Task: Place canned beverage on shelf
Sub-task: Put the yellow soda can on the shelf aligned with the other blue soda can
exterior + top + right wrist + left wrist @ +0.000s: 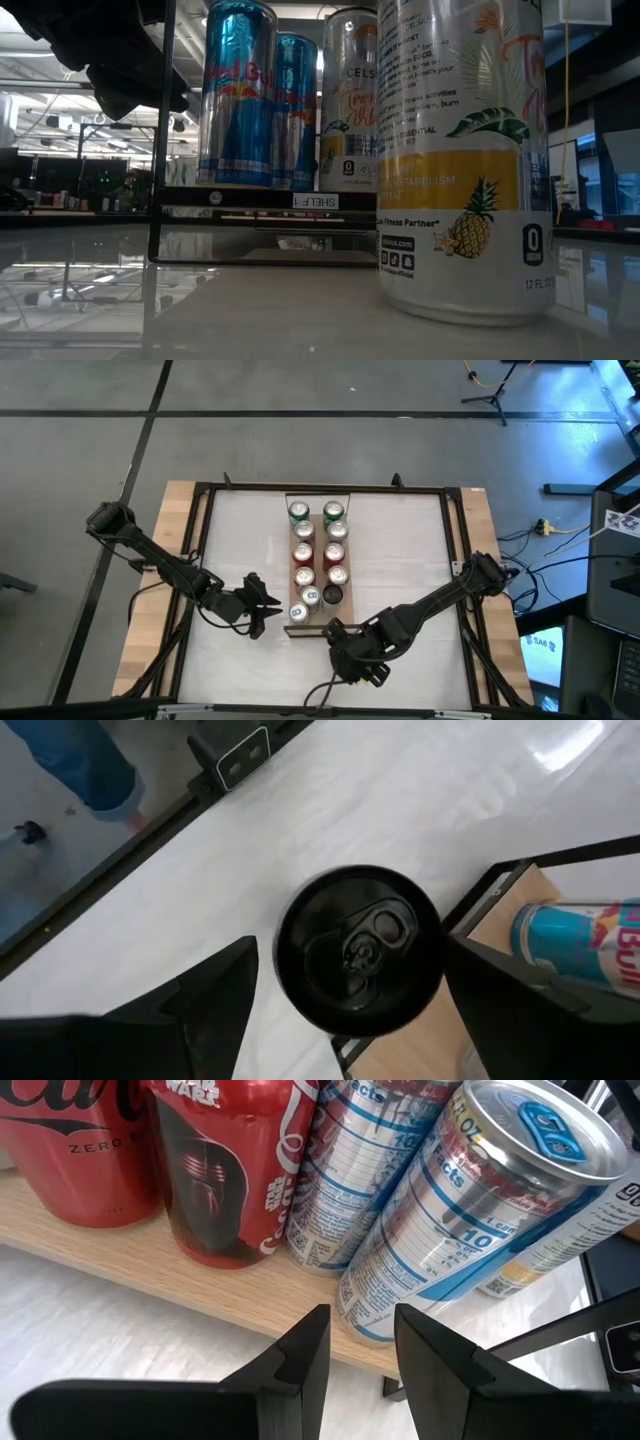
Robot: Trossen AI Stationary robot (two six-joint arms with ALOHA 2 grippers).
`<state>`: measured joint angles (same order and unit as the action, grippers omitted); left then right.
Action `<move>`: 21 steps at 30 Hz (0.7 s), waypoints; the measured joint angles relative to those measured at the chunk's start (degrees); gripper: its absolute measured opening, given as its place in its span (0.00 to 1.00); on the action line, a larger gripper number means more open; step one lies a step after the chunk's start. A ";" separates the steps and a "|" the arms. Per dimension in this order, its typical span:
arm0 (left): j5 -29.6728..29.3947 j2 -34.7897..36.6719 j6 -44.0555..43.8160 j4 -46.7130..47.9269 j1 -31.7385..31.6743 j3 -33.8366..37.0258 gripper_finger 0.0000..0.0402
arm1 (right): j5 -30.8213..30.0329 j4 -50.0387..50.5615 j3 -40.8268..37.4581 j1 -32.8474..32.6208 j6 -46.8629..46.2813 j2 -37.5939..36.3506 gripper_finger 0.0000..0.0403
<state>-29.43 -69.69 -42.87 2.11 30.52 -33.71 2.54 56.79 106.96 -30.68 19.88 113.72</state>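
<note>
Black-topped can (358, 948) stands between the right gripper (345, 995) fingers, spread apart, just beside the shelf (505, 915)

The shelf (297, 628) (light wood) on the white table (400, 560) carries two rows of cans (334, 552).

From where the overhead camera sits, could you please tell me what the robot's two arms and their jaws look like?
Both arms are dark, slim and jointed. The left arm ends in a black left gripper; the right arm ends in a bulkier black right gripper. In the wrist views the jaws are matte black, angular and wedge-shaped. A dark cable trails below the right gripper.
</note>
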 joint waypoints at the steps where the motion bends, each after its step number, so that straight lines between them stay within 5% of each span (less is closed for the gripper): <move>1: -0.07 0.00 0.00 0.00 0.00 -0.01 0.26 | 0.00 -0.03 -0.02 -0.01 0.01 0.03 0.77; 21: -0.20 -0.02 -0.02 0.02 0.00 -0.01 0.26 | 0.07 -0.76 -0.02 0.35 1.93 2.94 0.70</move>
<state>-29.63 -69.71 -42.89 2.12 30.52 -33.71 2.61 56.03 106.94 -30.33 21.81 116.66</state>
